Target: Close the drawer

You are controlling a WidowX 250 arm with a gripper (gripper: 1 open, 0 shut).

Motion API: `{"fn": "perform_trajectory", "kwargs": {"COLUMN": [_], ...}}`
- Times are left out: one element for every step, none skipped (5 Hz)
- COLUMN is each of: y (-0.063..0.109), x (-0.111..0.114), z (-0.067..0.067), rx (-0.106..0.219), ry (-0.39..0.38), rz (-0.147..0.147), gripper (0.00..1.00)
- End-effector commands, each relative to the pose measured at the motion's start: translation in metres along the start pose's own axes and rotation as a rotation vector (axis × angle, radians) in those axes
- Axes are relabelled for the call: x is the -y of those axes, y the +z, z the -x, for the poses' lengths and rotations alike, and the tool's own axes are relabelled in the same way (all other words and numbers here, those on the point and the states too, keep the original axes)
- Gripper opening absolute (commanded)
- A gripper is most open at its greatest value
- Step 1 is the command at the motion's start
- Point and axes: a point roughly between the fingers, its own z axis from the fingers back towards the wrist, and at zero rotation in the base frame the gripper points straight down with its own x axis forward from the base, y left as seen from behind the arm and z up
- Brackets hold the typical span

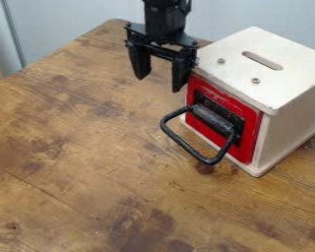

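The red drawer [242,123] with its black front plate sits in the cream wooden casing [285,84] at the right of the table, its front about level with the casing. Its black wire loop handle [189,144] hangs out to the lower left above the table. My black gripper [160,82] hangs open and empty above the table, just left of the casing's upper left corner and above the handle. Its two fingers [142,65] point down.
The worn wooden table [82,148] spreads to the left and front. A slot and two small holes mark the casing's top [263,61]. A pale wall stands behind the table's far edge.
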Motion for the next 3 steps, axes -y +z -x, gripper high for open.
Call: {"fn": "perform_trajectory", "kwargs": {"y": [0.0486,0.0424,0.0421], "x": [0.0000,-0.0018,-0.0039], "z": [0.0016,0.0047,0.0058], "rx": [0.097,0.097,0.108], "ry": [0.000,0.009,0.012], "rz": [-0.003,-0.003,-0.005], "gripper": [1.00,1.00,1.00]}}
